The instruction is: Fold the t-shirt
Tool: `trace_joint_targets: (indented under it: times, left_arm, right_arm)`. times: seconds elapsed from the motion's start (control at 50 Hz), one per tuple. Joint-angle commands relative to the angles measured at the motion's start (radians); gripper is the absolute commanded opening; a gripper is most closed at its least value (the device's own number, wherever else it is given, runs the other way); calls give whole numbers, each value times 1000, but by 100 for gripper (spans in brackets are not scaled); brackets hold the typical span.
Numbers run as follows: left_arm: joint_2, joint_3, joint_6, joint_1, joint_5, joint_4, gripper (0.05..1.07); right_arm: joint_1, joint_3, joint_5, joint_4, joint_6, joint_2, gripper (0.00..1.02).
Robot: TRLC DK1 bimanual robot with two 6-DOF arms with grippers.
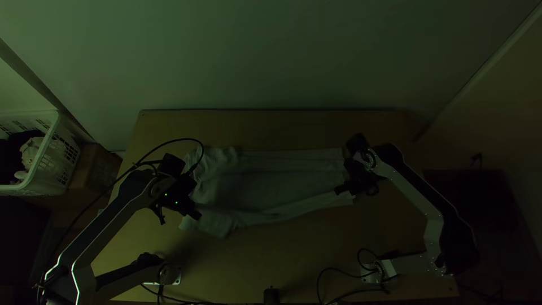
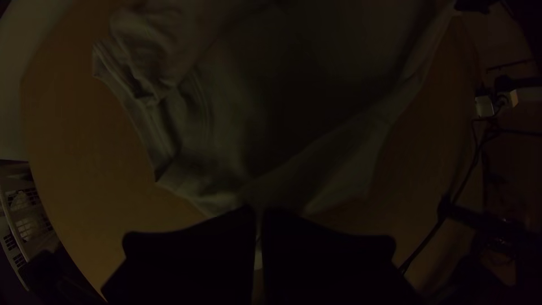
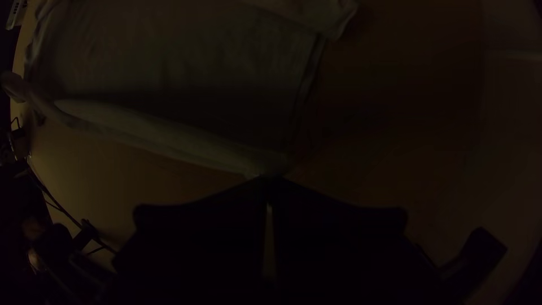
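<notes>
The t-shirt [image 1: 282, 183] lies creased across the middle of the tabletop [image 1: 293, 254], long sides roughly parallel to the far edge. Left pincer [image 1: 195, 215] and right pincer [image 1: 338, 191] are closed on its near side. Uneven lifting would probably skew the fold; a shallow pinch could release the right-hand corner.

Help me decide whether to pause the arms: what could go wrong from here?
The right gripper holds the t-shirt near a corner by the ends of its fingers, so cloth might slip. The left gripper pinches the opposite end; if the two move unevenly, the fold could skew. The crumpled far-left part may leave creases inside.
</notes>
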Motion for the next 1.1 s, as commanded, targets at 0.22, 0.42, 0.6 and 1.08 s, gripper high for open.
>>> trace_joint_targets:
  times: [0.22, 0.42, 0.6, 1.08]
  left_arm:
    - [126, 155, 80, 148, 55, 11, 8]
    - [195, 208, 98, 205, 83, 28, 8]
    - [254, 245, 109, 226, 94, 45, 8]
    - [444, 366, 104, 294, 155, 118, 8]
  right_arm:
    - [-20, 111, 9, 32, -16, 114, 3]
    - [-36, 169, 9, 59, -16, 175, 3]
    - [-59, 247, 9, 73, -16, 244, 3]
    - [-103, 459, 9, 73, -13, 425, 3]
